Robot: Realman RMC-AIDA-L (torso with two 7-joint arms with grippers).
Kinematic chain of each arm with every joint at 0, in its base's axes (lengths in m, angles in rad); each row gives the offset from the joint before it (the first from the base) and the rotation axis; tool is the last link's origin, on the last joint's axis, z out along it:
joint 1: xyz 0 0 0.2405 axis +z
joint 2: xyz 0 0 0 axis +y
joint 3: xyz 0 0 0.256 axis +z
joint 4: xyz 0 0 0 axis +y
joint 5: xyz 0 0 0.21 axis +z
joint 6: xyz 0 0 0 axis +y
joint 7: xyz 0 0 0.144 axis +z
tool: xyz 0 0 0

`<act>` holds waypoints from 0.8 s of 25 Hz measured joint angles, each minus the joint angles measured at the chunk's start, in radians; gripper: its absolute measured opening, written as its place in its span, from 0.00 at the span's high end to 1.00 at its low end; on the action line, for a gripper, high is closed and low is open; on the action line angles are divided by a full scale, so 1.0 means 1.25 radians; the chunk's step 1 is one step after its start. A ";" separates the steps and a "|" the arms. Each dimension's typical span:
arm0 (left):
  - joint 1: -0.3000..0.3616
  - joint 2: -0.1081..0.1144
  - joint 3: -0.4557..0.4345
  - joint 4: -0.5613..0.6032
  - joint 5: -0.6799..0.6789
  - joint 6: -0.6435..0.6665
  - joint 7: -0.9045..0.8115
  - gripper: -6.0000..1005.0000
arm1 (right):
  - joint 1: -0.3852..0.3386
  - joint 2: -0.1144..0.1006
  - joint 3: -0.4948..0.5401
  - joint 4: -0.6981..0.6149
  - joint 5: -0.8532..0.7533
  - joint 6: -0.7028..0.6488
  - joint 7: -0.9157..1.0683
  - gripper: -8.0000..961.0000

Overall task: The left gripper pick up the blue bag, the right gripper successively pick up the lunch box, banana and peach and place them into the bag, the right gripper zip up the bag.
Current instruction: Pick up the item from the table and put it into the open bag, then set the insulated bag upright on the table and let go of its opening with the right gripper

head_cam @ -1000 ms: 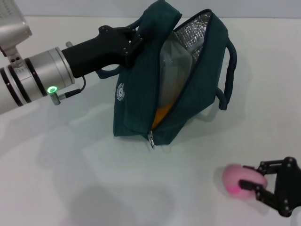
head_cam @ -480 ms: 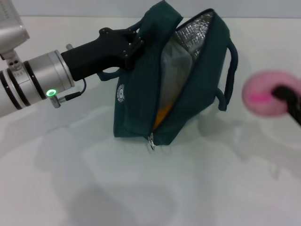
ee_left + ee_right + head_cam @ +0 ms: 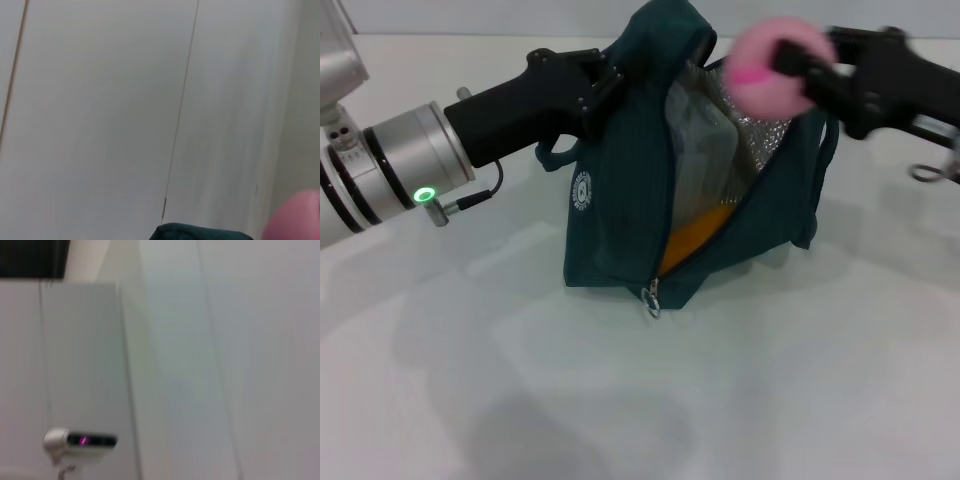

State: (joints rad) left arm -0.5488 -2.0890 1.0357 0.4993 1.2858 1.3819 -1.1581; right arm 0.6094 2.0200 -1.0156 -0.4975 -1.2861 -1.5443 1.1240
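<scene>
White tabletop (image 3: 620, 420) fills the head view, and near the upper middle of the frame the blue bag (image 3: 620, 230) stands propped open, its silver foil lining (image 3: 770, 135) showing along the far wall. Inside the mouth the clear lunch box (image 3: 700, 150) leans upright, and below it an orange-yellow strip of the banana (image 3: 695, 240) shows at the low end of the opening, just above the metal zipper pull (image 3: 651, 298). The peach (image 3: 772, 68) hangs above the bag's right rim at the top of the frame, pinched between the fingers of the right gripper (image 3: 790, 65), whose black arm reaches in from the upper right; the jaws are closed narrowly on the fruit. In the left wrist view a pink edge of the peach shows in the lower right corner. The left gripper (image 3: 605, 85) comes in from the left edge and is clamped on the bag's near upper edge, by a handle, holding the mouth up and open. Judging from this, the box and banana are already in and the step in hand is carrying the peach to the bag. The next move likely calls for lowering the fruit into the gap between the lunch box and the foil wall before letting go, then reaching for the zipper pull at the low front corner.
</scene>
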 joint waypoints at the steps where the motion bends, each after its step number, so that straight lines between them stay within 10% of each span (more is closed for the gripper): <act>1: 0.000 0.000 0.000 -0.001 -0.002 0.000 0.000 0.96 | 0.009 0.000 -0.022 -0.008 -0.001 0.017 0.013 0.81; 8: 0.000 0.001 0.001 -0.009 -0.006 -0.001 0.000 0.96 | 0.007 -0.001 -0.186 -0.101 -0.003 0.112 0.079 0.79; 20: -0.001 0.001 0.006 -0.009 -0.006 -0.001 0.000 0.96 | -0.019 0.001 -0.209 -0.118 0.006 0.125 0.081 0.67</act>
State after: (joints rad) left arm -0.5506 -2.0872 1.0430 0.4877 1.2782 1.3809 -1.1581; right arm 0.5861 2.0209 -1.2763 -0.6444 -1.2790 -1.3877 1.2249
